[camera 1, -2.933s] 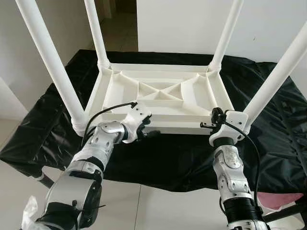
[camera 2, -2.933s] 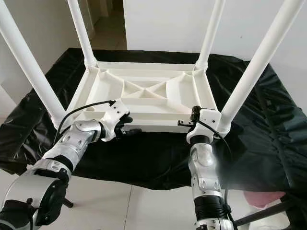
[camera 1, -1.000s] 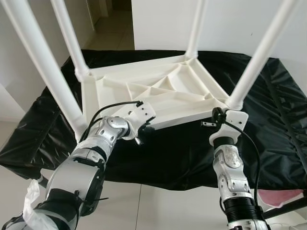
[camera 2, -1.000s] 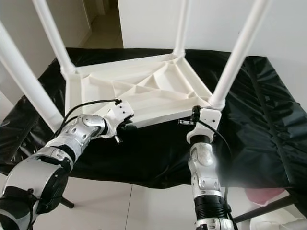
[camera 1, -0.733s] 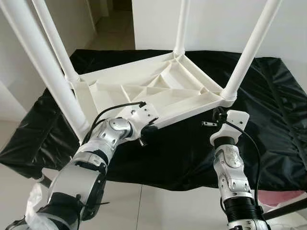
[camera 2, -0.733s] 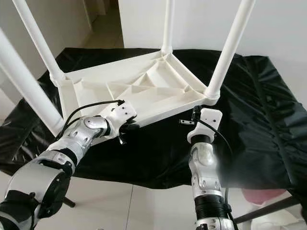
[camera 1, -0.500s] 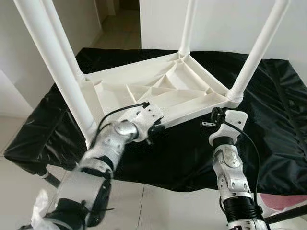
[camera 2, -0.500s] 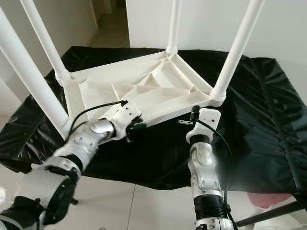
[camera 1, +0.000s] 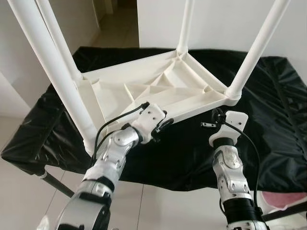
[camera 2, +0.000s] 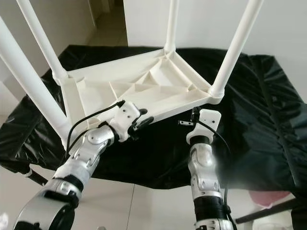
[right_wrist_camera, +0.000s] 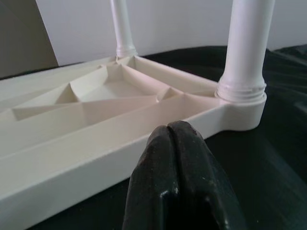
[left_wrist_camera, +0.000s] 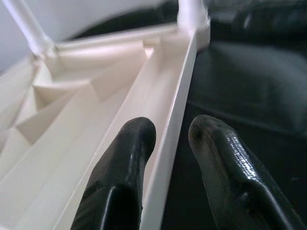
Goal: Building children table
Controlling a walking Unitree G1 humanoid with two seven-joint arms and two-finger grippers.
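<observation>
Inverted white plastic children's table [camera 1: 153,91] on black-covered surface [camera 1: 268,110], ribbed underside up, four legs [camera 1: 256,48] fitted and rising at roughly 10 (two legs), 1 and 2 o'clock from frame centre. Skewed on the cover, nearest corner at 8 o'clock.

Left gripper [camera 1: 160,128] at the near rim [left_wrist_camera: 175,129]; fingers [left_wrist_camera: 125,158] parted narrowly, one each side of the rim wall, contact not confirmed. Right gripper [camera 2: 184,122] just short of the rim near the 3 o'clock leg socket [right_wrist_camera: 241,93], fingers pressed fully together, holding nothing.

Judged light, rigid, hollow-moulded; smooth and likely slippery. Legs long, hence top-heavy leverage if tipped. Best hold judged at rim wall or ribs close to corner sockets; thin rim mid-span likely to flex.
</observation>
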